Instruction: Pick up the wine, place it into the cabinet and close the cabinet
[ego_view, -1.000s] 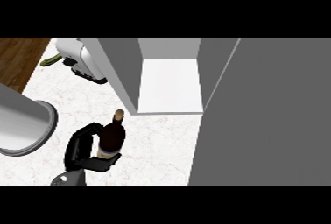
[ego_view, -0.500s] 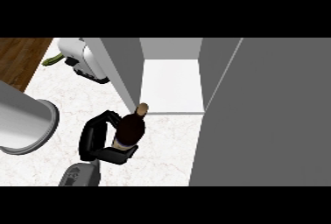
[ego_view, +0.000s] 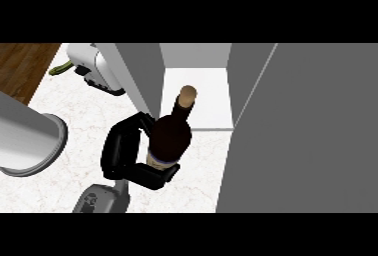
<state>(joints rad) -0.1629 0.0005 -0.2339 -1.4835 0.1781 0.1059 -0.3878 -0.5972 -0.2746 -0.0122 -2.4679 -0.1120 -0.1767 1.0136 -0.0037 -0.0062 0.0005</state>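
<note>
The wine bottle (ego_view: 171, 135) is dark with a tan cap and a pale band near its base. It leans with its neck pointing at the cabinet's opening. My left hand (ego_view: 125, 155) is shut on its lower body, black fingers curled round it from the left and below. The grey cabinet (ego_view: 140, 75) stands open, and its white inner floor (ego_view: 199, 100) shows just beyond the bottle's cap. Its door (ego_view: 303, 135) is swung out as a large grey panel on the right. My right hand shows in no view.
A large grey cylinder (ego_view: 26, 140) fills the left edge. A white appliance (ego_view: 96, 70) and a green item (ego_view: 60, 67) sit at the counter's back left, beside a wooden strip (ego_view: 22, 65). White marbled counter (ego_view: 81, 115) lies around my hand.
My left hand has carried the bottle right and toward the cabinet. The bottle's cap now overlaps the cabinet's white floor.
</note>
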